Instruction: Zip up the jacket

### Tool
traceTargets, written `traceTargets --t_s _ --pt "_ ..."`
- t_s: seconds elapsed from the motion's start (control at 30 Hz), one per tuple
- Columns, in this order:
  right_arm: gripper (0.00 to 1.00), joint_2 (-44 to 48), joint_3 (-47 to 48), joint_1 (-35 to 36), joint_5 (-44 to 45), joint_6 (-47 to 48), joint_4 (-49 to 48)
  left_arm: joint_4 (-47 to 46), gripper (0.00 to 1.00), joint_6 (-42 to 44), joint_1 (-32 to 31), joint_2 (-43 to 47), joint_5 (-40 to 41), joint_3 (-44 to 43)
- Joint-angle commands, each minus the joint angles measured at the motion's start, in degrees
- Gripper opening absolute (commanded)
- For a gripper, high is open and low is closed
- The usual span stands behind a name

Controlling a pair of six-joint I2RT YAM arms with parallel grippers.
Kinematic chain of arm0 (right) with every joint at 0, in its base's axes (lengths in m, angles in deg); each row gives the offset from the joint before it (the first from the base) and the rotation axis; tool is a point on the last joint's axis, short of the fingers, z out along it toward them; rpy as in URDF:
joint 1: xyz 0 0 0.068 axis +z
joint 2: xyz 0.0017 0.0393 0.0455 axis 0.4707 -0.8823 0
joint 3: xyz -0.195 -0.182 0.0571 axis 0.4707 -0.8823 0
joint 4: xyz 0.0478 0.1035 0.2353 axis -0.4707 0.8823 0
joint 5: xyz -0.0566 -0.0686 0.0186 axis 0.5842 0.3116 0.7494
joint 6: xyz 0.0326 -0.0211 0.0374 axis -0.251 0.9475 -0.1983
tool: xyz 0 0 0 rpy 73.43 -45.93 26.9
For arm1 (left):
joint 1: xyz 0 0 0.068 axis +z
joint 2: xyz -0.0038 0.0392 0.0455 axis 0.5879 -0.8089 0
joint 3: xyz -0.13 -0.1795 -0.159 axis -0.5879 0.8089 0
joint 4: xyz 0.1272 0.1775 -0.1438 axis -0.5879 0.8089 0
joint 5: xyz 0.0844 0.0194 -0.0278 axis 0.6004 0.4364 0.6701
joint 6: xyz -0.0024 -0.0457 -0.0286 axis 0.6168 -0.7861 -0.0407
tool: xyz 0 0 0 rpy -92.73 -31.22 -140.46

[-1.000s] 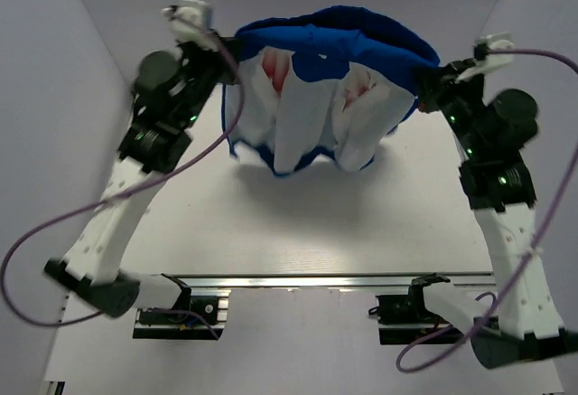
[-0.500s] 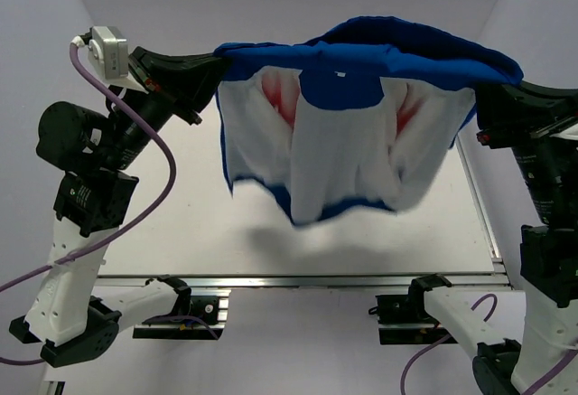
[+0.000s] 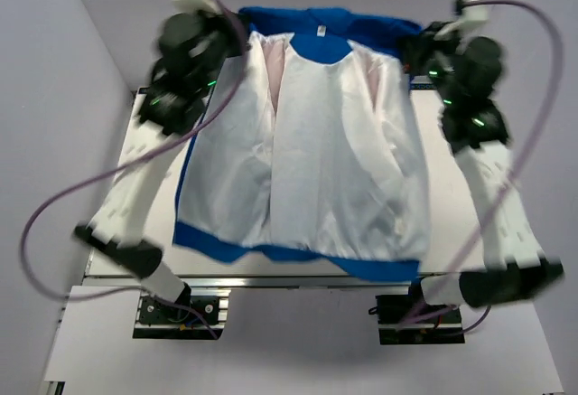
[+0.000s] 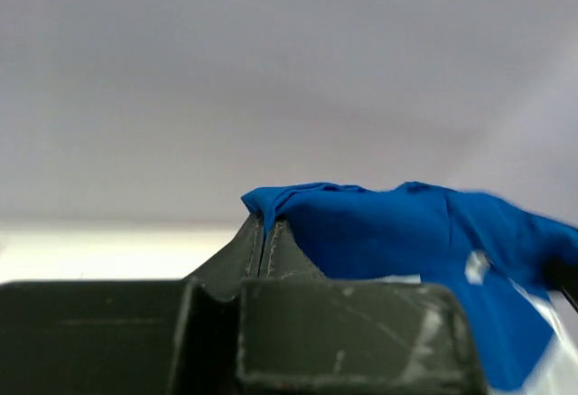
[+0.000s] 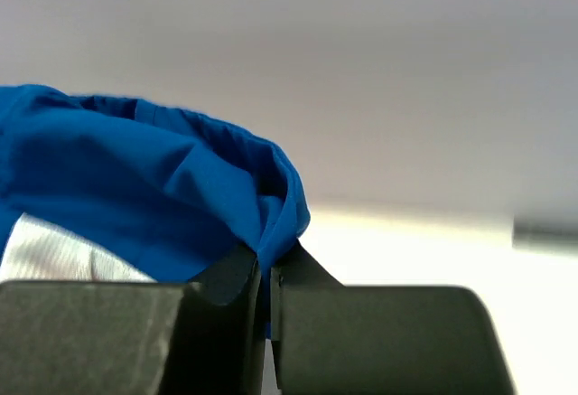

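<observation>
The jacket (image 3: 307,169) hangs spread wide between my two grippers in the top view, its white lining facing the camera, with a blue collar at the top and a blue hem at the bottom. My left gripper (image 3: 237,41) is shut on the jacket's top left corner; the left wrist view shows blue cloth (image 4: 388,232) pinched between its closed fingers (image 4: 264,237). My right gripper (image 3: 408,51) is shut on the top right corner; the right wrist view shows blue cloth (image 5: 163,196) clamped between its fingers (image 5: 267,273). The zip and the chest lettering are hidden.
The white table (image 3: 144,142) lies below the jacket, with a metal rail (image 3: 298,282) along its near edge. Pale walls close in on the left (image 3: 54,97) and right (image 3: 551,70). Purple cables loop from both arms.
Both arms have swung the jacket toward the back; it has unfolded from a bunched drape into a wide flat spread, its hem now hanging at the table's near edge.
</observation>
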Motion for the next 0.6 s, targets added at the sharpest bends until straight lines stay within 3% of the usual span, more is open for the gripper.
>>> traceTargets --t_s 0.0,0.07,0.13,0.17,0.2,0.23,0.27,0.3,0.33,0.4,0.53,0.57 --pt "0.00 -10.4 -7.8 2.1 7.4 -2.8 -0.6 12.9 0.00 -2.0 0.9 -16.7 19.5 -2.4" --pt "0.00 -19.4 -8.5 4.8 11.6 -1.9 -2.4 17.4 0.00 -2.5 0.9 -29.2 24.0 -7.7" --pt "0.00 -26.6 -1.1 5.2 13.5 -2.0 1.8 17.8 0.01 0.3 0.9 -36.8 22.8 -15.6" --pt "0.16 -33.6 2.2 5.2 12.9 -2.0 3.2 18.8 0.09 2.1 1.2 -42.9 21.7 -18.3" --pt "0.33 -36.5 5.6 5.2 13.5 -1.7 6.9 19.0 0.21 2.9 1.8 -45.0 19.8 -20.7" --pt "0.43 -39.4 12.4 5.2 13.7 -1.4 9.0 18.7 0.49 3.3 2.1 -46.0 15.3 -21.5" --pt "0.56 -43.3 15.1 5.3 13.5 -1.0 10.7 16.3 0.72 3.3 2.7 -46.0 13.4 -20.3" --pt "0.61 -44.2 16.9 5.2 13.5 -0.9 13.0 15.0 0.93 3.2 3.1 -44.2 12.5 -18.5" --pt "0.64 -44.6 17.8 5.2 12.8 -0.8 13.5 13.6 0.98 3.0 3.4 -42.8 12.1 -16.6" --pt "0.87 -41.9 15.0 5.2 10.3 -0.9 12.9 9.7 0.98 3.7 3.4 -38.2 12.2 -11.3" --pt "0.89 -30.9 1.5 5.1 8.3 -1.8 9.5 9.3 0.98 4.1 3.4 -31.2 9.4 -6.1" --pt "0.89 -25.5 -6.0 5.2 8.4 -2.2 8.4 10.3 0.98 3.3 3.4 -29.4 8.7 -2.8"
